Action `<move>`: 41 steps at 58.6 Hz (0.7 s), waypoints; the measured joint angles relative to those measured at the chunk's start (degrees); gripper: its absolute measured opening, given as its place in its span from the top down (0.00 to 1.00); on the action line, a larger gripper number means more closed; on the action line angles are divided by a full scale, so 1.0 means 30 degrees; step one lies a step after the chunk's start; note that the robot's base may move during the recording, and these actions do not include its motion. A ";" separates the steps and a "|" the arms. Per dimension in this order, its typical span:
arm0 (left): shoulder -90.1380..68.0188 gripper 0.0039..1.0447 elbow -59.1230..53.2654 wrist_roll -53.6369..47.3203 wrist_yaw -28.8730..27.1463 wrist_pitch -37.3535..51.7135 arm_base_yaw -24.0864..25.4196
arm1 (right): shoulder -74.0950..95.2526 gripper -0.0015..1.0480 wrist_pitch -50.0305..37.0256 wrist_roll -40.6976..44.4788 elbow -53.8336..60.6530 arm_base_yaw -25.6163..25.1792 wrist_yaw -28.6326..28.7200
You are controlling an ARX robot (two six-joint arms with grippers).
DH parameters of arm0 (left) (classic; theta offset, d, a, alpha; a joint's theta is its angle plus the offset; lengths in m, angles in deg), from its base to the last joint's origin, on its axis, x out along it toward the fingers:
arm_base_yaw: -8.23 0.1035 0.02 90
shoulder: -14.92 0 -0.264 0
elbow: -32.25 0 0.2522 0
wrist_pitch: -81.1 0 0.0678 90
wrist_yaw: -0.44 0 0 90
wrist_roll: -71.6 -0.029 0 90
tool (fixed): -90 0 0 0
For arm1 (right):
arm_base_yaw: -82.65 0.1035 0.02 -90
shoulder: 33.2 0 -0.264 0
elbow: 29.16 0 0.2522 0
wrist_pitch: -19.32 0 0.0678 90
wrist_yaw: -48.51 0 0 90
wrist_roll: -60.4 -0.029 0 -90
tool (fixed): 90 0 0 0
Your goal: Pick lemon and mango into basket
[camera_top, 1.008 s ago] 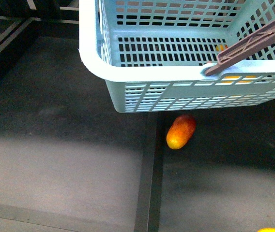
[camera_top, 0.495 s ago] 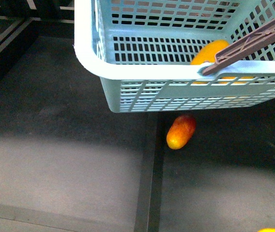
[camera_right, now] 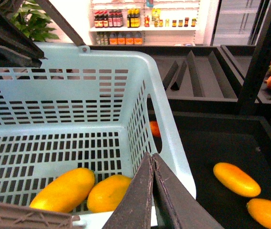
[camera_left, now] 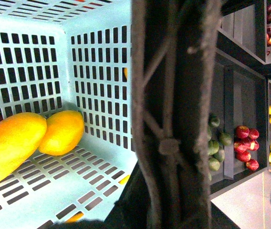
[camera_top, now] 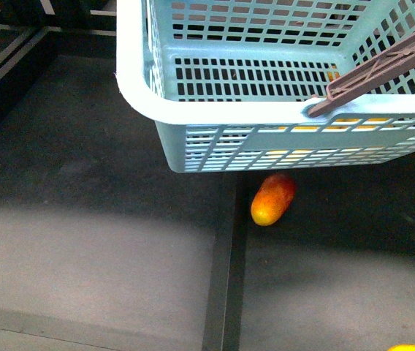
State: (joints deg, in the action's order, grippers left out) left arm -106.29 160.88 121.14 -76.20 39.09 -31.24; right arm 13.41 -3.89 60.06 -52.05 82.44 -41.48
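The basket fills the top of the front view, hanging above a dark shelf. A brown handle crosses its right side. Below the basket's near wall, a red mango lies on the shelf, beside a dark divider strip; it is not wanted.

Inside the basket, two yellow fruits lie touching on the slotted floor. In the left wrist view the longer one is the mango, and the shorter, rounder one beside it, against the end wall, looks like the lemon, though its pointed ends do not show clearly. The right wrist view shows the same pair, mango and lemon, near the basket's near wall.

The left hand is hidden; a handle fills that wrist view, so I cannot tell whether it grips. The right hand is clenched and empty, fingers pressed together, above the basket's rim.

Two more yellow mangoes lie on the shelf outside.

Judging by this, both fruits are in and little seems left.
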 joint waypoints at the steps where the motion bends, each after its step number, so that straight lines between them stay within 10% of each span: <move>1: 0.0000 0.96 0.0000 0.0000 -0.0007 0.0000 0.0000 | -0.0189 0.98 0.0058 -0.0007 0.0138 0.0000 0.0000; 41: 0.0000 0.96 0.0000 -0.0015 -0.0007 0.0000 0.0015 | -0.7235 0.98 0.4102 0.0007 0.2710 0.0007 0.0000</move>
State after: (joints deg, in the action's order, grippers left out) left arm -106.29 160.88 121.10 -76.22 39.09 -31.19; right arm -8.29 8.42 60.08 -43.92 82.46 -41.48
